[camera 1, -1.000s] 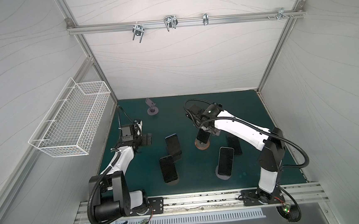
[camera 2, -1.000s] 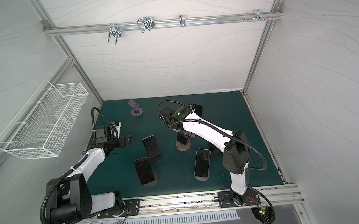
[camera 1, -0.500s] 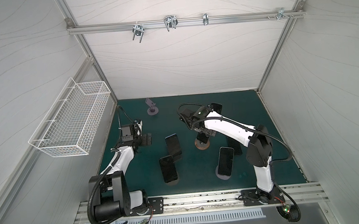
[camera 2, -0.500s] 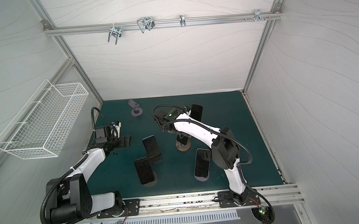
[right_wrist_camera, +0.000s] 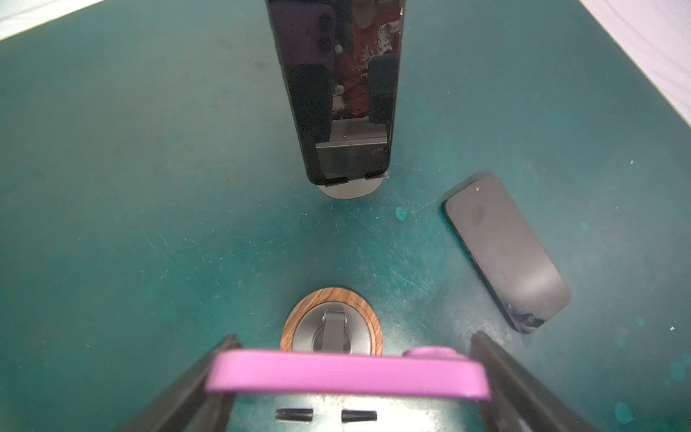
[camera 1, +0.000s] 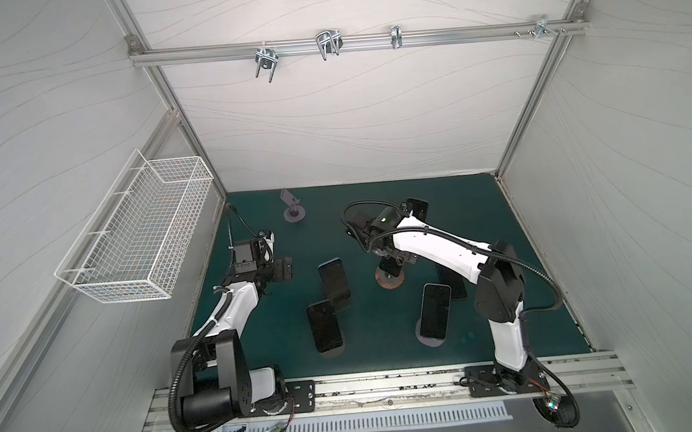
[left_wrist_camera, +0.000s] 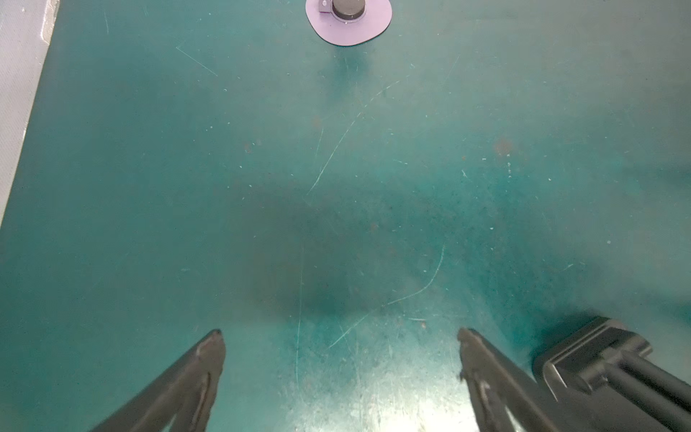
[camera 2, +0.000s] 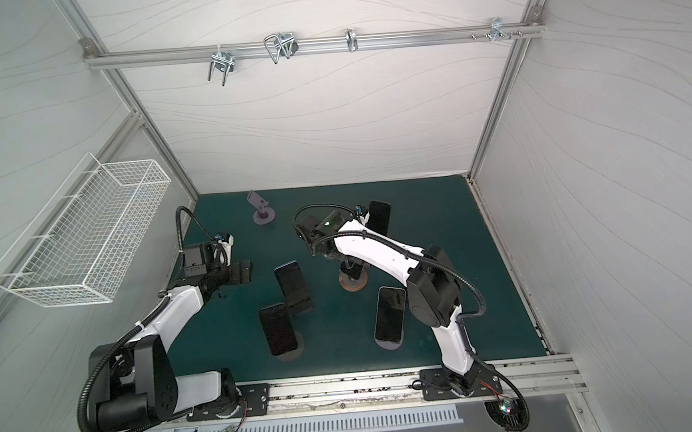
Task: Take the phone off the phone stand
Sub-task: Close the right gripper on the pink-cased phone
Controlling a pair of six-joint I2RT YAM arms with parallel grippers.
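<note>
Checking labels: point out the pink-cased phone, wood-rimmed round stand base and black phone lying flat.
Pink-cased phone (right_wrist_camera: 347, 376), right wrist view, case edge.
Wood-rimmed round stand base (right_wrist_camera: 331, 293), right wrist view, wooden rim.
Black phone lying flat (right_wrist_camera: 506, 254), right wrist view, its middle.

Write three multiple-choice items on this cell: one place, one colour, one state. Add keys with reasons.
1. Where is the empty lilac stand?
A) at the back of the green mat, ahead of the left gripper
B) in the wire basket
C) on top of a phone

2. What colour is the case on the phone between the right gripper's fingers?
A) black
B) pink
C) green

3. The left gripper is:
A) shut on a phone
B) open, nothing between its fingers
C) shut on a stand

Key: A, both top views show it standing alone at the back; B, the right wrist view shows the pink edge; B, the left wrist view shows only bare mat between spread fingers.
</note>
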